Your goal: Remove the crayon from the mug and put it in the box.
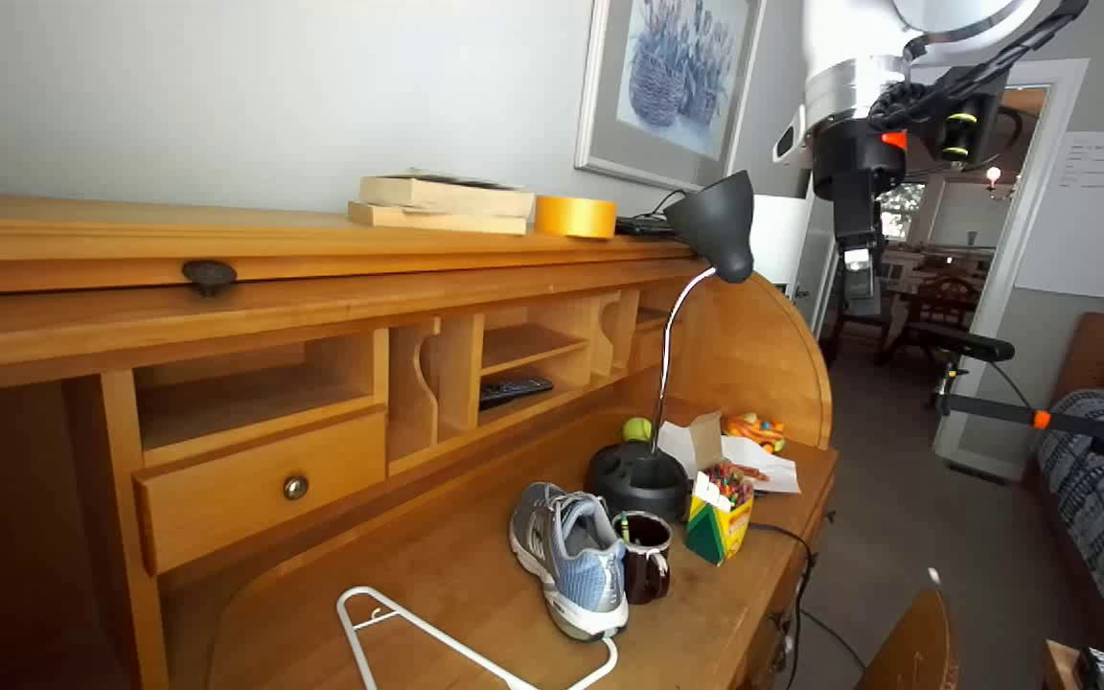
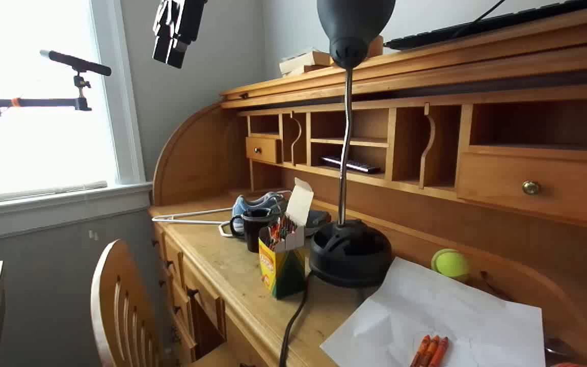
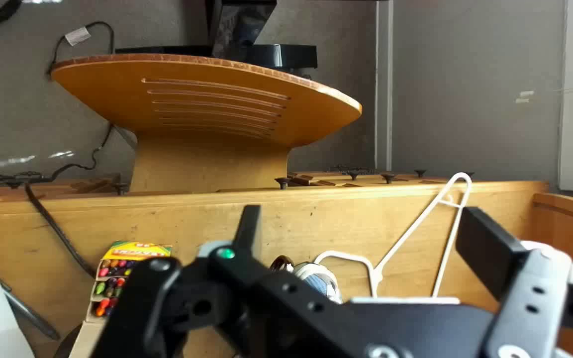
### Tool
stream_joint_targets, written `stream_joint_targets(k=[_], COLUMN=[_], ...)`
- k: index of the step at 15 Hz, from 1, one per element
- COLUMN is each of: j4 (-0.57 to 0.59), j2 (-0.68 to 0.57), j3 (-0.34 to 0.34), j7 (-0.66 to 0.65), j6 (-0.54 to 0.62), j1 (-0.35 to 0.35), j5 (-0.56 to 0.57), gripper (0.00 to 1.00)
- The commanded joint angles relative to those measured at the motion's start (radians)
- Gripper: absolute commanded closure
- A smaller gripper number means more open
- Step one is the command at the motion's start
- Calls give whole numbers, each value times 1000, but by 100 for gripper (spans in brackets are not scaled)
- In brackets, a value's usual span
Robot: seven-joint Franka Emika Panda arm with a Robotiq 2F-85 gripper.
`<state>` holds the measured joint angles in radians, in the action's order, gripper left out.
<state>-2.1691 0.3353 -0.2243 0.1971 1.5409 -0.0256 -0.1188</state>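
Nothing's in the grip yet: the gripper (image 3: 360, 221) hangs high, well apart from the mug (image 1: 646, 580), fingers spread wide with nothing between them. The green crayon (image 1: 625, 526) sits inside that mug, leaning on the rim, close to the front edge of the table (image 1: 437, 565). The shoe (image 1: 590, 580) is just beside it on one side, the crayon box (image 2: 283, 272) on the other.

Biggest worry imo is how cramped that spot is. A finger coming down between mug and shoe could shove either one or tip the mug. Only a short bit of crayon looks grabbable, so a sloppy pinch probably lets it drop back in. The box looks stuffed too, so the crayon might roll off the top, and too hard a push could topple the box off the front edge. A careless swing could clip the lamp (image 2: 349, 270) standing just beside the box.

Headcount: one mug, one crayon visible in it, one box (packed crayons (image 3: 110, 287) inside, too many to count), three loose orange crayons (image 2: 429, 351) on one sheet of paper (image 2: 441, 306), one shoe, one hanger (image 3: 376, 273), one lamp, one tennis ball (image 2: 450, 263), one orange toy (image 1: 753, 431).
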Motion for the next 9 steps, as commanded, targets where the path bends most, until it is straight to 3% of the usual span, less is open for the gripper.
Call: stream_joint_targets(k=[1,7,9], j4=[2,2,-17], j2=[-3,-3,-5], j3=[24,24,55], j7=[8,8,-42], j6=[-3,-3,73], j1=[-28,-28,-45], j5=[-6,-6,81], gripper=[0,0,0])
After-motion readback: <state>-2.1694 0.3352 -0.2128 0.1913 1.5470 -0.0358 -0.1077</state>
